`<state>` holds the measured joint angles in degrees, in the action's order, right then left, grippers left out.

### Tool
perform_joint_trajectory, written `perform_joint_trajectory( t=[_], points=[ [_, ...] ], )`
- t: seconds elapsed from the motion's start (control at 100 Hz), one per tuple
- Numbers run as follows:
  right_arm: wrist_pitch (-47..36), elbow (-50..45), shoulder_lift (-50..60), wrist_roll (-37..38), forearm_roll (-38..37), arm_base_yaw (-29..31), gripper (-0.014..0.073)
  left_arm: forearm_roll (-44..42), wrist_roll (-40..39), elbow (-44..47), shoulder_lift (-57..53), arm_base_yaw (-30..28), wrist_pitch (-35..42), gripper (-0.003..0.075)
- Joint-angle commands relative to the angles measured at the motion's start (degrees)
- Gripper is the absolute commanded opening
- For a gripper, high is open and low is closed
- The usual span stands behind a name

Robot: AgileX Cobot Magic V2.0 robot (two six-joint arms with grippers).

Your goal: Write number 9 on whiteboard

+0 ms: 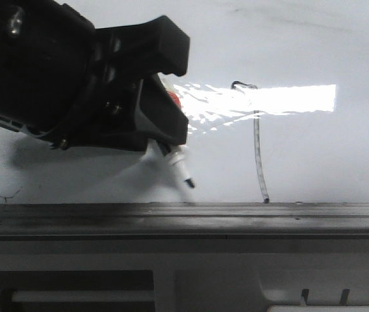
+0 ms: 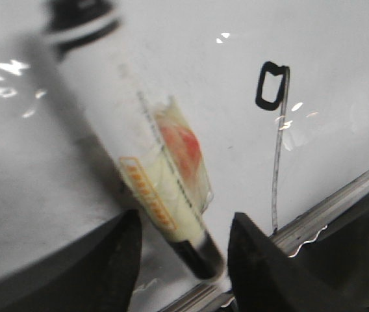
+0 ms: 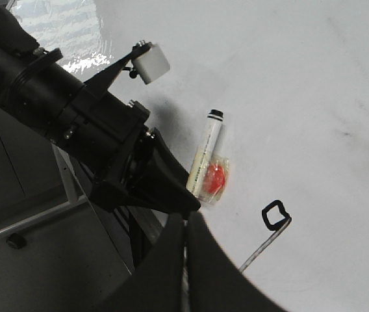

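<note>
The left claw (image 1: 162, 140) stands open with a marker (image 2: 162, 195) between its two fingers, tip pointing down toward the grey rail (image 1: 184, 211) at the whiteboard's (image 1: 314, 162) lower edge. From that tip the number 9 (image 1: 257, 146) lies to the right — near, not touching — its long stem running down from a small squarish loop almost to the rail. The figure looks complete, so the move left is probably lifting away; there is open white board above and to the right, while the rail hems in the tip below. The right claw (image 3: 186, 224) is pressed together, empty, held back from the marker and the stem.
</note>
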<state>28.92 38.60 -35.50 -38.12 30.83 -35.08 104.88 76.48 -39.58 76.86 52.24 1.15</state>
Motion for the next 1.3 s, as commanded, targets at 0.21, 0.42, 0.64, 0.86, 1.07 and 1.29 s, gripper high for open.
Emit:
perform_joint_trajectory(
  t=[0.21,0.42,0.64,0.86,1.07,1.29],
  points=[
    [-4.17,0.72,0.80,0.02,-1.42,0.41,-0.0046,1.90,0.02,-0.44,-3.56,-0.60,8.90,0.0435],
    [-6.21,-9.46,10.89,0.62,-4.18,0.41,-0.0043,1.90,0.12,6.84,-17.94,3.67,11.57,0.0431],
    [-14.64,-22.41,26.40,0.62,-4.04,0.41,-0.0045,1.81,0.12,14.65,-33.56,6.08,14.77,0.0087],
    [-10.14,-24.60,32.84,0.74,4.66,0.41,-0.0045,1.79,0.12,15.10,-39.43,6.08,13.30,-0.0018],
    [-10.14,-25.35,32.84,0.74,17.75,0.41,-0.0045,1.79,0.12,15.10,-39.09,6.08,13.30,-0.0018],
    [-10.14,-25.35,32.84,0.74,17.75,0.41,-0.0045,1.79,0.12,15.10,-39.09,6.08,13.30,-0.0018]
  ],
)
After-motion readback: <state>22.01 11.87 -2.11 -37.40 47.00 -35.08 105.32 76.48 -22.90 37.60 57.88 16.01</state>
